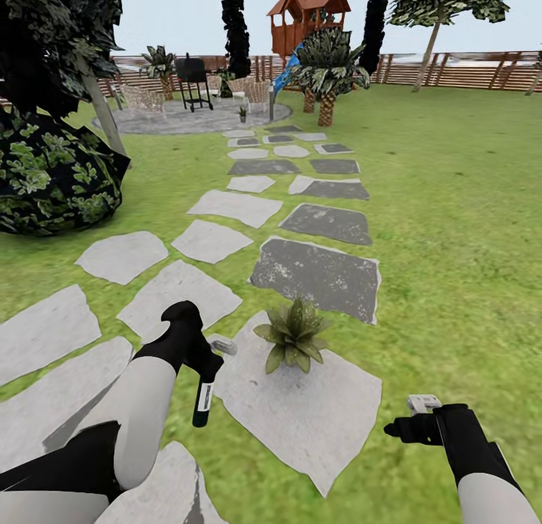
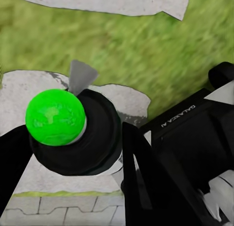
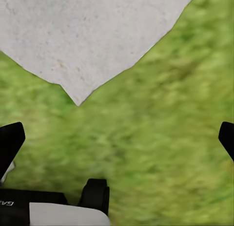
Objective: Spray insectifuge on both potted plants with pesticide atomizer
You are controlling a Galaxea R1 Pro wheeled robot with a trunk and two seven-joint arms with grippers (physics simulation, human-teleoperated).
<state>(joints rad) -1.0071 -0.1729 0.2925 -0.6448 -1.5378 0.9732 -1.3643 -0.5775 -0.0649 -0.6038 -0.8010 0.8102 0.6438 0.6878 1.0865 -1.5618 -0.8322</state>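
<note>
Spraying step. Left gripper (image 1: 202, 362) is clamped on the atomizer (image 1: 203, 394), bottle hanging down, head (image 1: 223, 348) toward 2 o'clock. Plant (image 1: 293, 334) sits near on a stone (image 1: 316, 411). Right gripper (image 1: 412, 426) spread, idle. Next: aim nozzle at the plant.

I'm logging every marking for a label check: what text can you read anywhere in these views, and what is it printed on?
"GALAXEA": printed on the black body of the left pincer, seen upside down in the left wrist view.
Partial letters on the right pincer body: cut off, unreadable.
White label on the pesticide atomizer: too small to read.
</note>
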